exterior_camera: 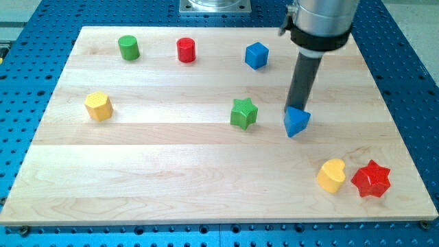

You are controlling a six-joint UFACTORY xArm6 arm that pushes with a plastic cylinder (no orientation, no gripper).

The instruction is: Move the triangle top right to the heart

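A blue triangle block lies right of the board's middle. A yellow heart block lies at the view's lower right, below and right of the triangle. My tip touches the triangle's top edge, on the side away from the heart. The dark rod rises from there to the arm's silver body at the view's top.
A red star sits just right of the heart. A green star lies left of the triangle. A blue cube, a red cylinder and a green cylinder line the top. A yellow hexagonal block lies at the left.
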